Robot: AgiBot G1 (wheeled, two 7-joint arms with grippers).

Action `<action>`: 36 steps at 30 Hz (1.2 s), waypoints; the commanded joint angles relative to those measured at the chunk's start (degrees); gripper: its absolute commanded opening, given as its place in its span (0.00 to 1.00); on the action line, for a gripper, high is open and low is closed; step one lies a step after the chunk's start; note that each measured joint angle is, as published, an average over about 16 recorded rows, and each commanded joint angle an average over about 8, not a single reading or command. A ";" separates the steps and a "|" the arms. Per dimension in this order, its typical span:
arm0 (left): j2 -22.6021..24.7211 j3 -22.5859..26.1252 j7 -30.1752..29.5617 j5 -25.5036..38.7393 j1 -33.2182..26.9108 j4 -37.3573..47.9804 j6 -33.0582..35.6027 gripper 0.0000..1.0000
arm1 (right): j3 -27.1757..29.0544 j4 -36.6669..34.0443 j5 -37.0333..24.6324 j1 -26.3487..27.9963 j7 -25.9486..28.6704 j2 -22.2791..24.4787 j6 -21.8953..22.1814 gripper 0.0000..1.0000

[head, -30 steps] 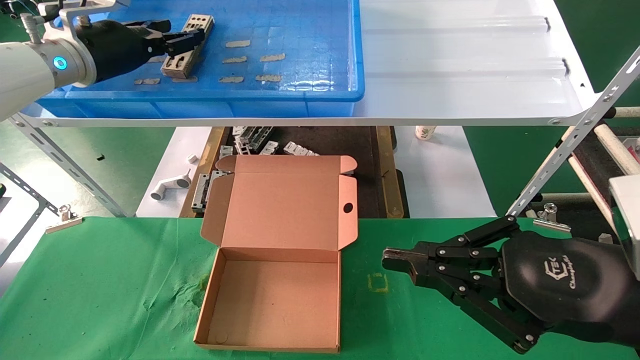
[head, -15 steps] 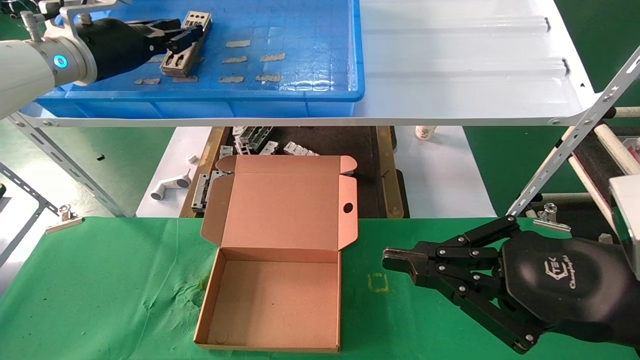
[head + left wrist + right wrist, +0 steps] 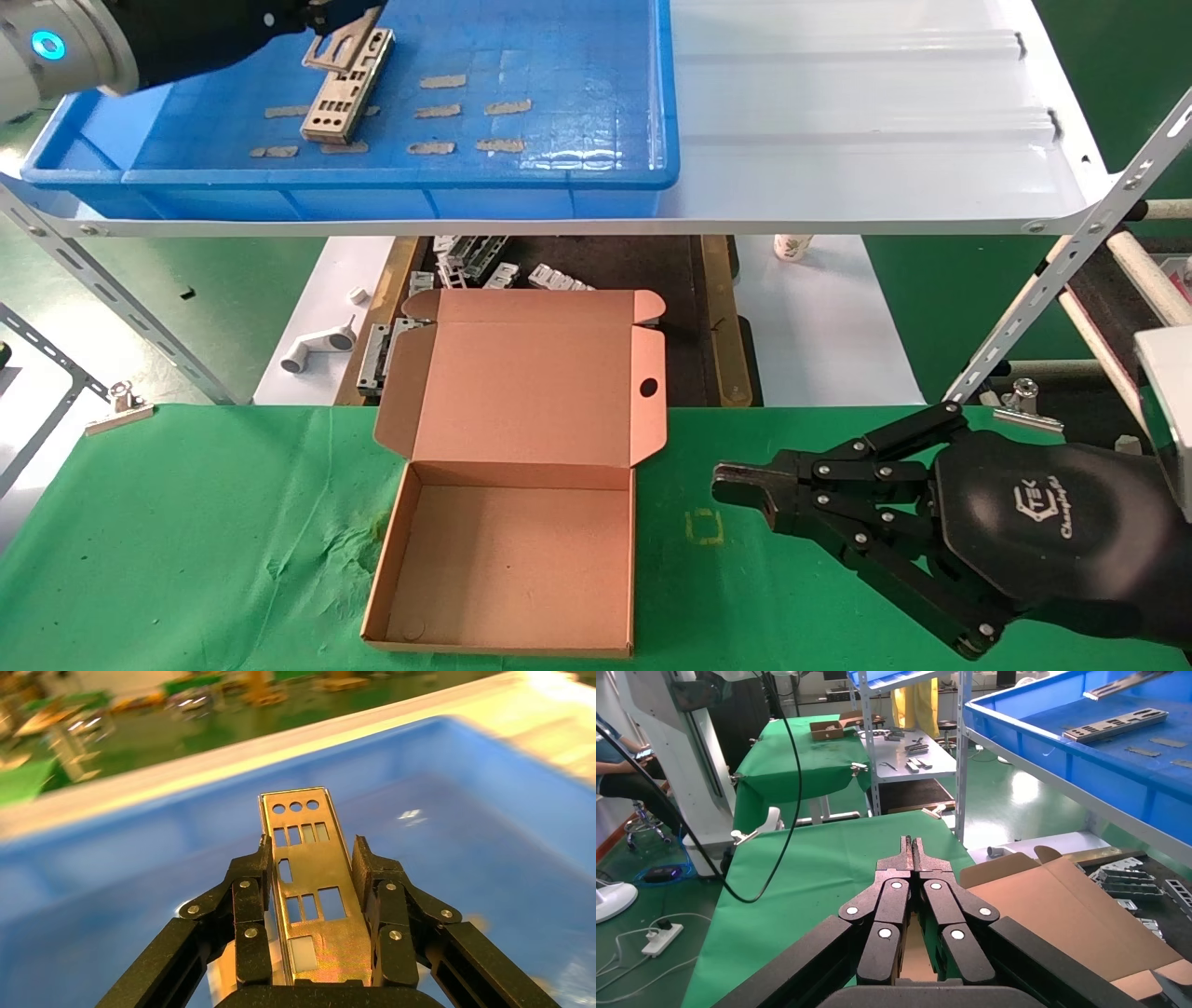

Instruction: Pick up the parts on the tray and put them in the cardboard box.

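My left gripper (image 3: 328,20) is at the far left of the blue tray (image 3: 559,177), shut on a punched silver plate (image 3: 337,47) that it holds tilted above the tray floor. In the left wrist view the plate (image 3: 309,881) sits between the two fingers (image 3: 253,888), which press on its long edges. A second plate (image 3: 346,91) lies flat in the tray just below. The open cardboard box (image 3: 512,559) lies empty on the green table. My right gripper (image 3: 731,485) is shut and empty, to the right of the box above the cloth.
Several grey tape scraps (image 3: 442,82) lie on the tray floor. The tray stands on a white shelf (image 3: 866,112). Chunky metal brackets (image 3: 484,261) lie on a dark surface under the shelf. A white pipe fitting (image 3: 317,349) and a steel clip (image 3: 121,405) are at the left.
My left gripper has closed on the upper plate and lifted it up and away towards the tray's far left. The lower plate stays on the tray floor. The right arm has not moved.
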 commanded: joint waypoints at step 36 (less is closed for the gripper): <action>-10.64 21.29 22.97 -3.62 21.71 -34.28 31.34 0.00 | 0.00 0.00 0.00 0.00 0.00 0.00 0.00 0.00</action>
